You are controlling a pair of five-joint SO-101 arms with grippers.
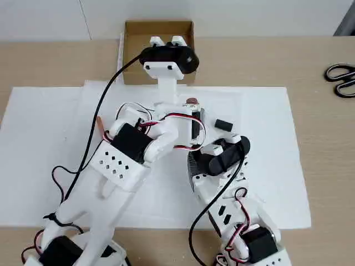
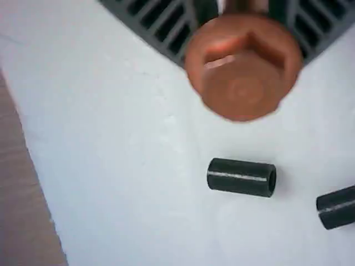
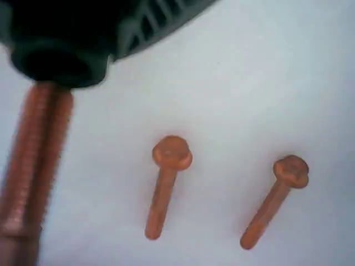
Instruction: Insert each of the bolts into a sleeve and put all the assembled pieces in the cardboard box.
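While the left gripper [image 2: 244, 12] pinches a copper-coloured bolt [image 2: 244, 66] against its dark ribbed fingers [image 2: 150, 19], the bolt's broad round flange and hexagonal head face the wrist camera; seen from above, that head sits just in front of the cardboard box [image 1: 133, 55], over the white paper [image 1: 44, 155] spread on the wooden table [image 1: 310, 61]. Farther from the box, the right gripper [image 3: 61, 33] is clamped on a held sleeve [image 3: 55, 64], a short matte black tube with a round open end; a threaded shaft [image 3: 30, 166], copper-toned and finely ridged, meets that end, though I cannot tell whether it has gone inside. A loose sleeve [image 2: 241, 177] lies flat on the paper, smooth and cylindrical with a pale line along its side; a second sleeve [image 2: 338, 206] lies near it, apart and at a slight angle; both rest on the arms' side of the box. Two more bolts lie side by side but apart on the paper, the first spare bolt [image 3: 169, 183] and the other spare bolt [image 3: 277, 199], each with a flanged hex head and a slim threaded stem; how they lie from the box I cannot tell. Black-handled scissors [image 1: 341, 77] rest on the bare wood, well off to one side of the box.
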